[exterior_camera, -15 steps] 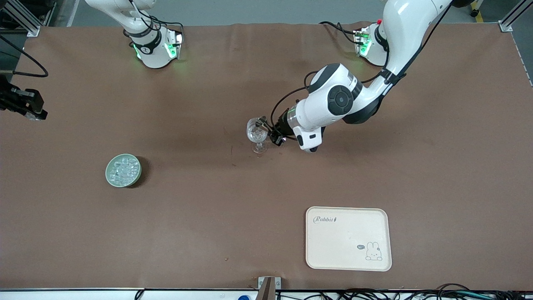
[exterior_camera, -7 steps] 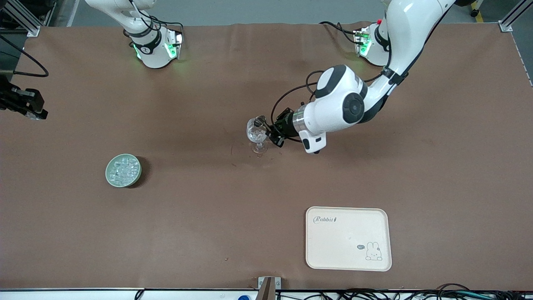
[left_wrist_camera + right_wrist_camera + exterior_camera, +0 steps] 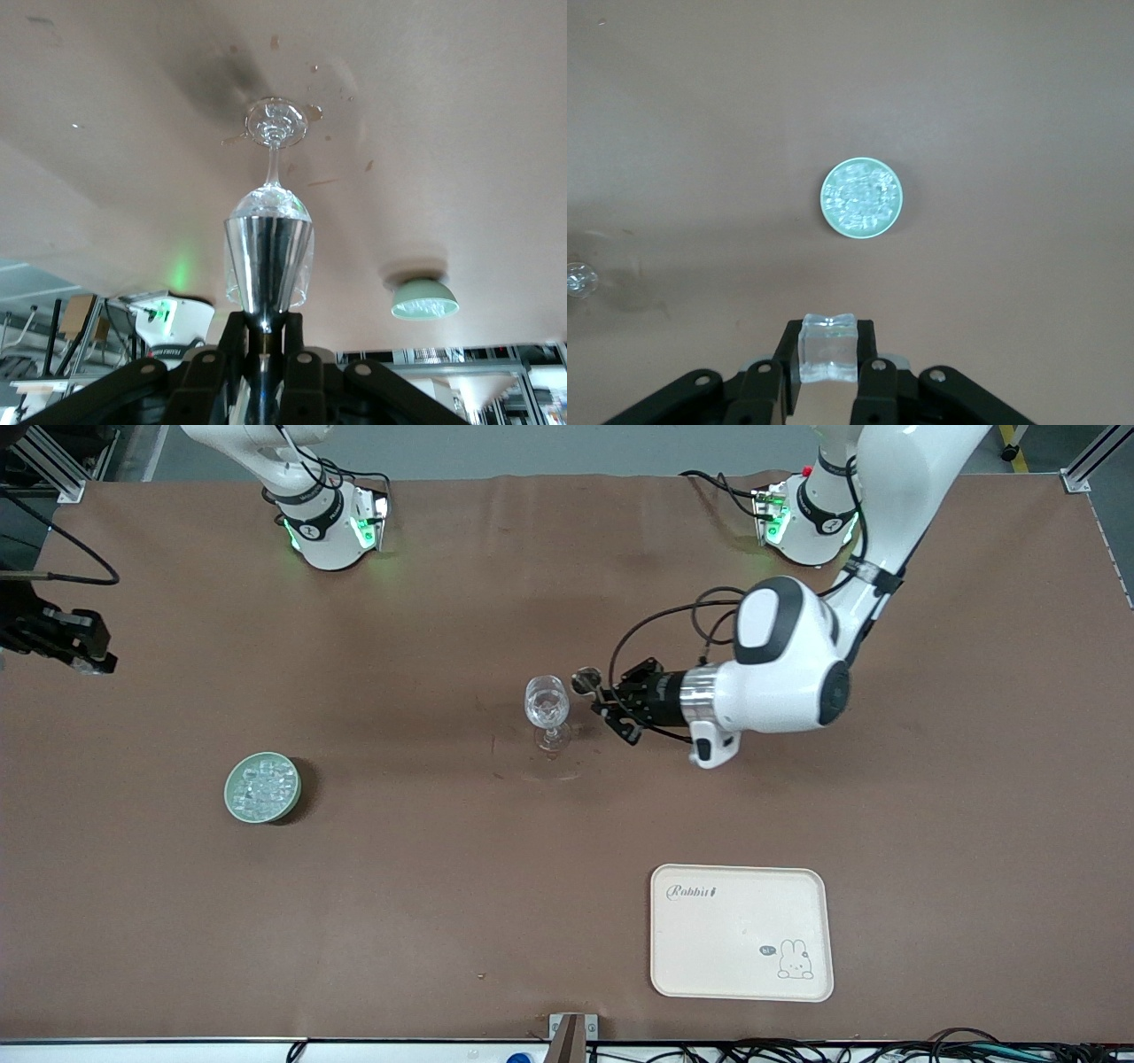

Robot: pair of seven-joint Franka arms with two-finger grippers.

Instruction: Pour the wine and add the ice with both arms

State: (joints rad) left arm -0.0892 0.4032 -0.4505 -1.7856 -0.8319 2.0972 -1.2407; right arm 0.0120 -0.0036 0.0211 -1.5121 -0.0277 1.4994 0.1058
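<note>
Hazard review, taken from the front camera outward.

1. Cream rectangular rabbit-printed tray (image 3: 726,943): it lies nearest the camera, at about 5 o'clock of the glass and well apart from it. It carries nothing. No risk is expected here.

2. Round pale-green dish (image 3: 229,788) with its heap of clear ice cubes (image 3: 262,786): it sits on the brown tabletop (image 3: 443,912) at about 8 o'clock of the glass, toward the right arm's end.

3. Clear stemmed wine glass (image 3: 547,701): it stands upright near the tabletop centre. Any wine in it cannot be made out.

4. Left gripper (image 3: 607,701): it is clamped on the waist of the small silvery hourglass-shaped metal jigger (image 3: 585,682). The jigger is at 3 o'clock of the glass bowl, just beside the bowl and apart from it. A sideways drift would probably push the jigger into the bowl. The tall, narrow-footed glass would then be likely to tip.

5. Right gripper (image 3: 84,657): it hangs over the 9 o'clock edge of the tabletop, closed on a single clear ice cube (image 3: 827,348).
   - The cube looks smooth and is pinched over a small area, so it may slip out in transit.
   - A high release could splash or chip the glass.
   - If the left arm does not clear out first, both arms will probably meet over the glass.
</note>
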